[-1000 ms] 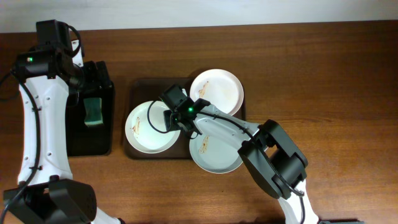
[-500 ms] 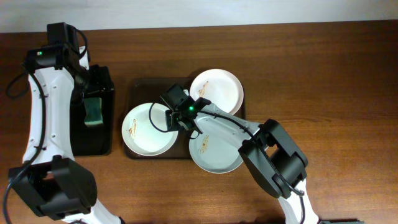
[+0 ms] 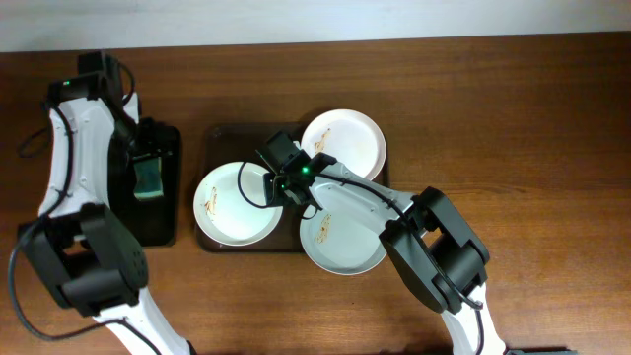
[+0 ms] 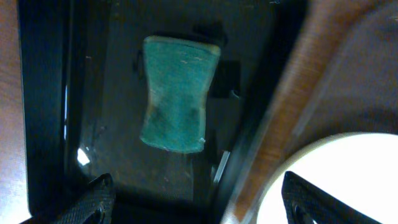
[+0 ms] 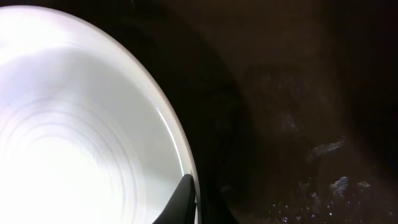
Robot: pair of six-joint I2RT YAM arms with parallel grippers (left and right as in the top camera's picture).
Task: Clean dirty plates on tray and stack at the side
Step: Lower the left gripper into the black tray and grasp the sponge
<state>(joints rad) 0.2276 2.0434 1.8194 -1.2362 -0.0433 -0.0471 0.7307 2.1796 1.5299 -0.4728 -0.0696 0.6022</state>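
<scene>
Three glossy white plates [image 3: 345, 143], each marked with a small brown smear, crowd the dark brown tray [image 3: 229, 141], which lies toward the counter's [image 3: 513, 118] far edge, left of centre. The left plate [image 3: 235, 207] reaches the tray's left rim, the far plate [image 3: 347, 148] covers its far right corner, and the near plate [image 3: 340, 247] juts over its near edge onto the wood. The right gripper [image 3: 274, 185] sits at the left plate's right rim. Its wrist view shows one dark fingertip [image 5: 185, 196] on each side of that rim, closed on it. The left gripper [image 4: 200, 202] hangs spread wide over a narrow black tray [image 3: 163, 222] near the counter's left edge, where a green sponge [image 4: 177, 93] lies.
</scene>
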